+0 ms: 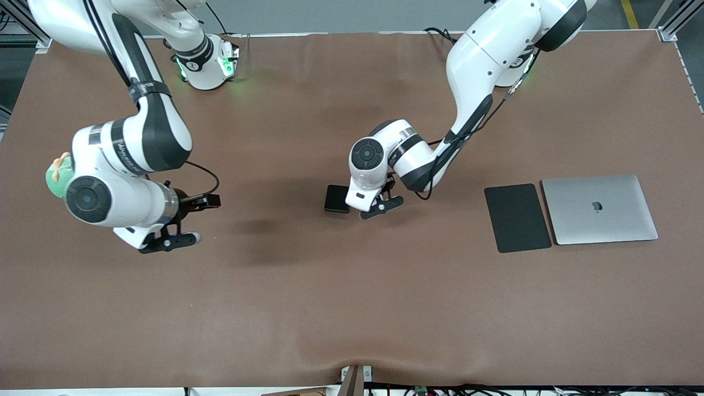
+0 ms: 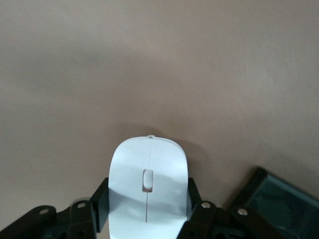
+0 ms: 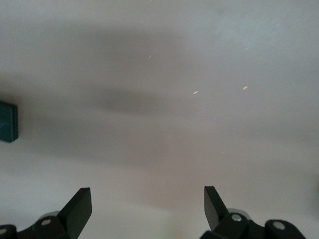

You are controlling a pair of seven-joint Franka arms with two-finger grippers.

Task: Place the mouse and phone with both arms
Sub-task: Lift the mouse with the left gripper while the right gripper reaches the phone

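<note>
the left gripper (image 2: 147, 211) is sitting low at the middle of the table (image 1: 352, 308), its fingers (image 2: 99, 201) pinching the white mouse (image 2: 148, 186) by its sides. the phone (image 1: 336, 198) is lying flat on the table just beside that gripper, at its nine o'clock in the front view. the right gripper (image 3: 148, 209) is in motion over bare table toward the right arm's end, fingers spread wide, gripping nothing. the mouse pad (image 1: 517, 218) and laptop (image 1: 599, 209) are lying side by side toward the left arm's end.

A glossy white mouse (image 2: 148, 186) sits clamped between black gripper fingers (image 2: 99, 199). A small black phone (image 1: 336, 198) lies flat just beside it.
</note>
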